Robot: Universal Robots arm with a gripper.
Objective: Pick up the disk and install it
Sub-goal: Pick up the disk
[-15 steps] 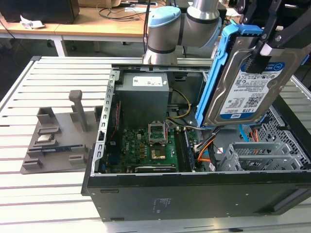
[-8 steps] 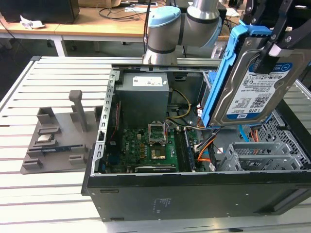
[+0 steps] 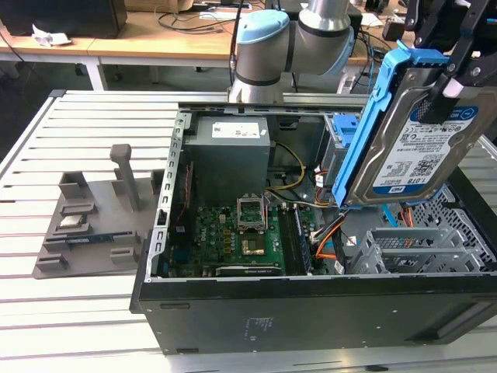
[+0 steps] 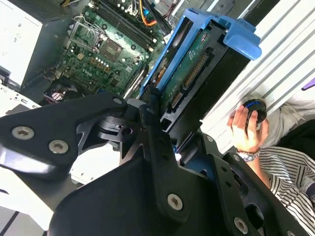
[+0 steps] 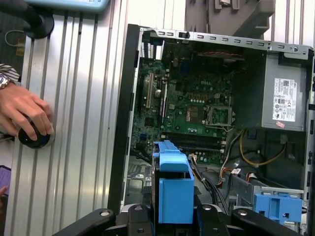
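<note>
**A:** Where's the disk (image 3: pixel 411 132) right now?

**B:** It's in the air above the open computer case (image 3: pixel 311 315), standing nearly on edge. It hangs toward the end of the case that holds the grey metal cage (image 3: pixel 411 252). The jaws are closed on it, pinching its flat faces near the upper end. Nothing else supports it.

**A:** What could go wrong?

**B:** Held by one end, it could swing or slip, I'd judge, and fall onto the motherboard (image 3: pixel 241 233) inside the case. Tilted like this, a corner might catch the orange cables (image 3: pixel 332 233) inside the case, or jam on the cage's rim. A person's hand (image 5: pixel 24 113) also rests on the counter (image 3: pixel 93 311) just outside the case wall, which is near enough to be a worry.
</note>
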